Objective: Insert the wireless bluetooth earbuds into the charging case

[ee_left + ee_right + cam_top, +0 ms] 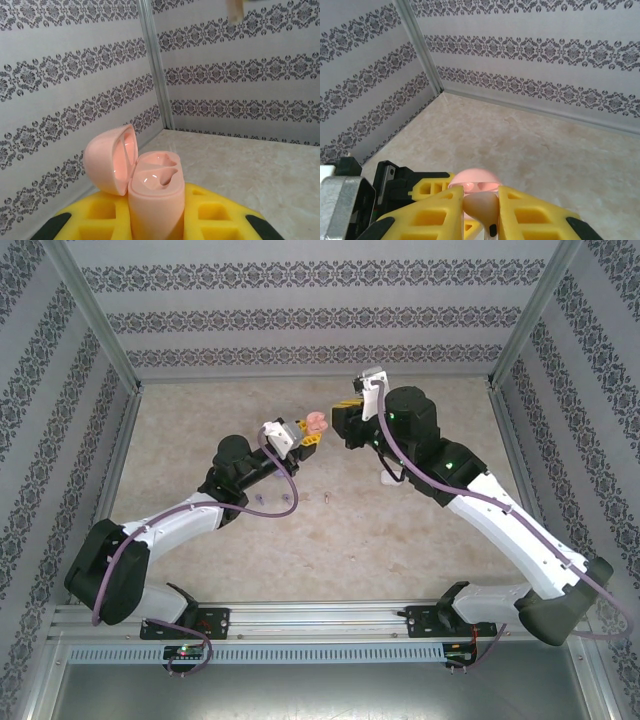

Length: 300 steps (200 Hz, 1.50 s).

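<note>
My left gripper is shut on a pinkish charging case and holds it upright above the table, its lid hinged open and both wells bare. The case hangs between the two grippers. My right gripper is shut on a pinkish-beige earbud, bulb forward, just short of the case. That earbud's stem tip shows at the top edge of the left wrist view. In the top view the right gripper sits right of the case. Several tiny earbuds lie on the table in a row.
The row of loose earbuds runs from a purple one to a beige one, just in front of the left arm. A small white thing lies partly under the right arm. Patterned walls and metal posts close in the beige tabletop.
</note>
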{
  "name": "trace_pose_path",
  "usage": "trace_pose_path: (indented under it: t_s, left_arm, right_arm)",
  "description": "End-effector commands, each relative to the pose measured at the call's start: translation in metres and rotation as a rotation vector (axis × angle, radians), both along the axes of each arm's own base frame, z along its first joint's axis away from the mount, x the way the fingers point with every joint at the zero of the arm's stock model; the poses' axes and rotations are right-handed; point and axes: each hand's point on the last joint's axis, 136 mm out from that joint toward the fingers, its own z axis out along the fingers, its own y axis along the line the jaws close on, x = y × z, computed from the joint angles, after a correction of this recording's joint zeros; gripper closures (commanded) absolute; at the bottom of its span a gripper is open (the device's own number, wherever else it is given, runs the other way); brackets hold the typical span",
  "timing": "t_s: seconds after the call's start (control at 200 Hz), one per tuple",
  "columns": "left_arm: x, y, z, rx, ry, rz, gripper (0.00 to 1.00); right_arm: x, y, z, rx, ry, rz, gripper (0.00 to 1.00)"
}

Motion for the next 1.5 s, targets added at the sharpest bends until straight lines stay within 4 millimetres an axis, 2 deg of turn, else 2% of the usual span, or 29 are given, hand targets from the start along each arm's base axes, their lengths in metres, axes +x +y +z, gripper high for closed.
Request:
trace_pose_path:
  t_s: [0.0, 0.52, 0.884, 1.494]
  left_arm:
    - [-0.006, -0.007, 0.037, -0.086, -0.086, -0.034, 1.0]
    - [-0.015, -0.008, 0.05, -0.108, -0.101, -0.066, 1.0]
    - [-0.019, -0.007, 0.056, -0.11, -0.109, -0.068, 1.0]
    - [-0.021, -0.006, 0.064, -0.111, -0.123, -0.069, 1.0]
  right_arm:
    - [-0.003, 0.01, 0.012, 0.048, -0.048, 0.036, 0.79]
    - [0.004, 0.037, -0.01, 0.082, 0.023, 0.095, 0.79]
    - [0.007, 0.044, -0.017, 0.088, 0.048, 0.102, 0.8]
    - [0.011, 0.04, -0.035, 0.061, 0.081, 0.087, 0.82]
